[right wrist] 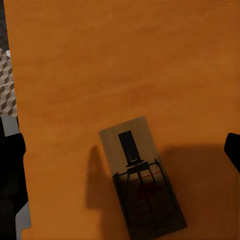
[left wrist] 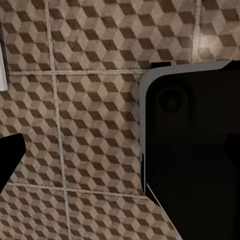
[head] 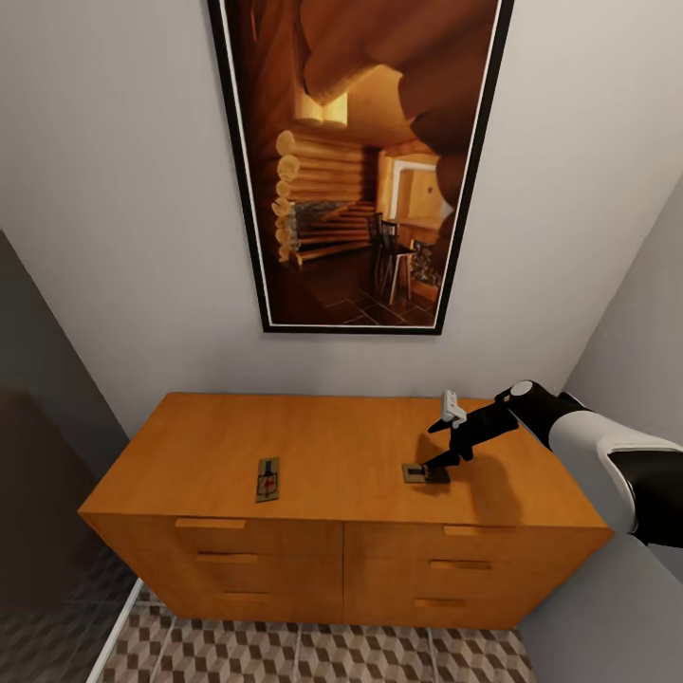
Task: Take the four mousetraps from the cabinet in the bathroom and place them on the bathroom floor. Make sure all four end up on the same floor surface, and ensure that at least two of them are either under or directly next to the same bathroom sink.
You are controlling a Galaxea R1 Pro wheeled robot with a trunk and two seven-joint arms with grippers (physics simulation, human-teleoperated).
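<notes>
The orange-brown cabinet (head: 341, 446) stands against the wall with two mousetraps lying flat on its top. One mousetrap (head: 267, 480) rests near the front left. The other mousetrap (head: 414, 472) sits to the right, directly below my right gripper (head: 434, 463), which hangs open just above it. In the right wrist view this mousetrap (right wrist: 142, 180) lies between the spread fingers (right wrist: 11, 165) of my right gripper (right wrist: 122, 155), untouched. My left gripper (left wrist: 120, 155) is open over the cube-patterned bathroom floor (left wrist: 90, 100), holding nothing.
A large framed picture (head: 360, 161) hangs above the cabinet. A dark panel (head: 43, 493) closes the left side and a grey wall (head: 636, 351) the right. Patterned floor (head: 313, 655) shows in front of the drawers. My black base (left wrist: 195, 150) sits below the left gripper.
</notes>
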